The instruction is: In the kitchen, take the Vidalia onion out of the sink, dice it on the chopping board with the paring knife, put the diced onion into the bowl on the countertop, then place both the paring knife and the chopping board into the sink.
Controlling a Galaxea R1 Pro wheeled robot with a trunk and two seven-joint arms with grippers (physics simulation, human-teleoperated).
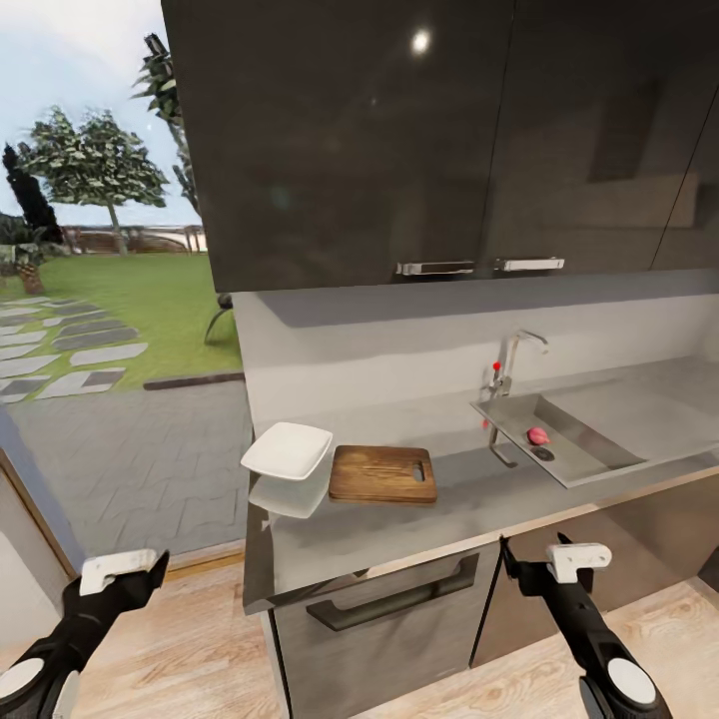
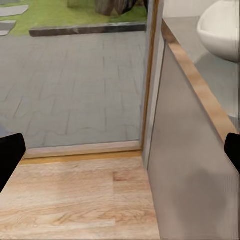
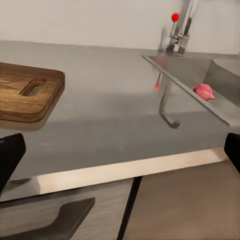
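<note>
The pinkish Vidalia onion (image 1: 538, 435) (image 3: 204, 91) lies in the steel sink (image 1: 589, 451) (image 3: 222, 110), near the drain and below the chrome tap (image 1: 509, 361). On the grey countertop (image 1: 469, 504), the dark wooden chopping board (image 1: 383, 473) (image 3: 25, 95) lies left of the sink. The white bowl (image 1: 289, 449) (image 2: 222, 27) sits at the counter's left end. I cannot make out the paring knife. Both arms hang low in front of the cabinets. My left gripper (image 1: 128, 577) (image 2: 120, 155) is open and empty, and so is my right gripper (image 1: 547, 567) (image 3: 120, 152).
Dark wall cabinets (image 1: 419, 130) hang over the counter. A drawer front with a long handle (image 1: 394, 599) sits below the board. A glass wall (image 1: 110, 300) to a paved patio and lawn stands left of the counter. Wood floor (image 2: 75, 200) lies beneath both arms.
</note>
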